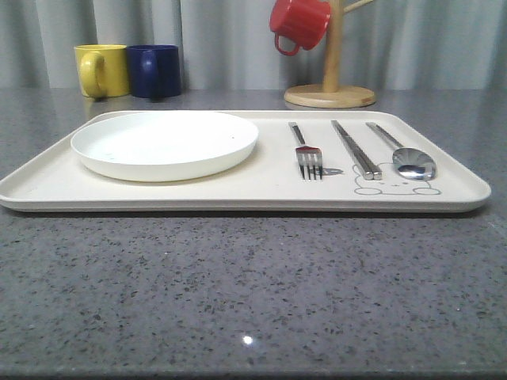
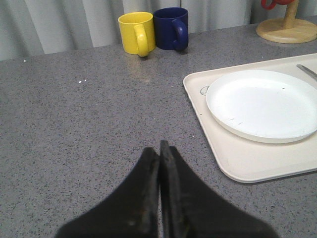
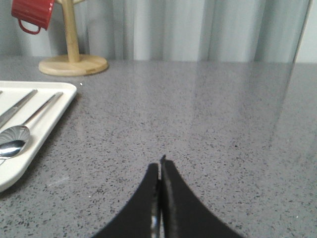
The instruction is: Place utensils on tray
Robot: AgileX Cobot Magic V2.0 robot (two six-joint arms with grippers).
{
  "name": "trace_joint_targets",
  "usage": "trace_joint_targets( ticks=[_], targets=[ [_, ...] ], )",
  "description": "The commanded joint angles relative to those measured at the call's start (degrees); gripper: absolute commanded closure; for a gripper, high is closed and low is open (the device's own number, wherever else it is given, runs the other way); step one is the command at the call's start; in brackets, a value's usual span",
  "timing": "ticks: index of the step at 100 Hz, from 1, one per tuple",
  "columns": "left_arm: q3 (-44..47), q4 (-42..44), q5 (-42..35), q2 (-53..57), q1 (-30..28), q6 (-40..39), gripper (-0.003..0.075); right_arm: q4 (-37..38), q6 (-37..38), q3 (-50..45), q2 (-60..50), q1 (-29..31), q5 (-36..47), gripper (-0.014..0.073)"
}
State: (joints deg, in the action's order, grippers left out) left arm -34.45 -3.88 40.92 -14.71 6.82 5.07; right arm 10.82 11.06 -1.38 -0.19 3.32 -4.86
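The cream tray [image 1: 253, 190] lies across the middle of the grey table. On it rest a round white plate [image 1: 165, 143] at the left, then a silver fork [image 1: 307, 155], flat metal chopsticks [image 1: 356, 148] and a metal spoon [image 1: 405, 155] at the right, over the rabbit drawing. My left gripper [image 2: 159, 148] hovers shut and empty over bare table, left of the tray [image 2: 242, 158] and plate [image 2: 265, 103]. My right gripper [image 3: 161, 166] is shut and empty over bare table, right of the tray's corner [image 3: 29, 144], where the spoon [image 3: 15, 136] lies.
A yellow mug [image 1: 101, 70] and a blue mug [image 1: 154, 70] stand behind the tray at the back left. A wooden mug stand [image 1: 330, 93] with a red mug [image 1: 299, 24] hanging on it is at the back right. Grey curtains close the back.
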Motion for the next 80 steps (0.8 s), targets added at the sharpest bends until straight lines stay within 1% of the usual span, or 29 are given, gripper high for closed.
trace_joint_targets(
  ticks=[1, 9, 14, 80],
  targets=[
    [-1.32, -0.35, -4.35, -0.75, 0.42, -0.51, 0.0739, -3.46, -4.77, -0.27, -1.53, 0.26, 3.46, 0.0654],
    [-1.32, -0.35, -4.24, -0.75, 0.42, -0.51, 0.0739, -8.02, -9.02, -0.27, -1.57, 0.26, 2.48, 0.0654],
    [-1.32, -0.35, -4.24, -0.75, 0.42, -0.51, 0.0739, -9.53, -11.06, -0.27, -1.57, 0.26, 2.09, 0.0654],
    [-1.32, -0.35, -4.24, -0.75, 0.42, -0.51, 0.0739, -9.7, -11.06, -0.22, -1.51, 0.26, 2.21, 0.0654]
  ],
)
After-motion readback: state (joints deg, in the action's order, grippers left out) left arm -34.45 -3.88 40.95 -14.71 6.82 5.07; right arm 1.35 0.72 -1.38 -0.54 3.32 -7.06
